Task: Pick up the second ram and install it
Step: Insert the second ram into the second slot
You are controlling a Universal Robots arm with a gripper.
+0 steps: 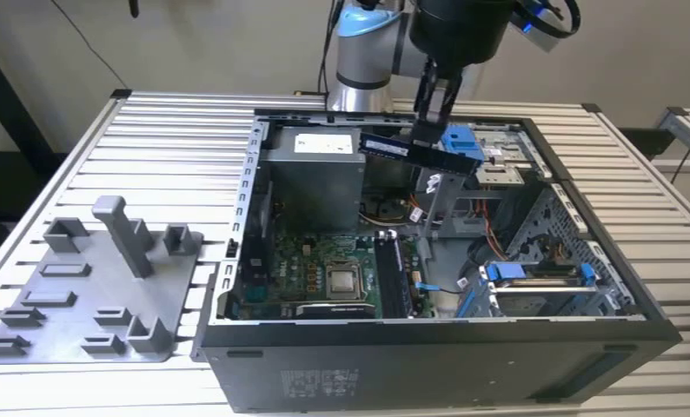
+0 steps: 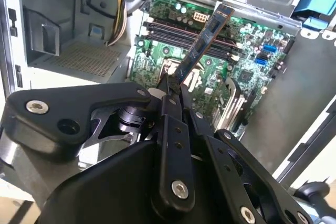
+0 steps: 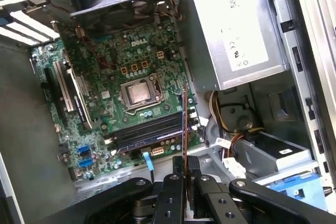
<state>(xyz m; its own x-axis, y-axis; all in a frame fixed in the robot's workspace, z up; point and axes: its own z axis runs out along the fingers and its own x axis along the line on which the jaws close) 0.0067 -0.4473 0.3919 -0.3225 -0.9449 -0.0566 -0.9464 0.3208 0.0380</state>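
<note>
Second ram (image 2: 202,40) hangs pinched between the clamped fingers of the gripper (image 2: 170,92), high over the open computer case (image 1: 438,369) and motherboard (image 3: 100,72).

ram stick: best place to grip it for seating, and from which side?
Pinch the ram across its two flat faces, about mid-length on the upper long edge, coming from above, as the gripper holds it now. It is thin and flat, long edge roughly level, so this likely leaves the lower edge free for the motherboard slots.
</note>
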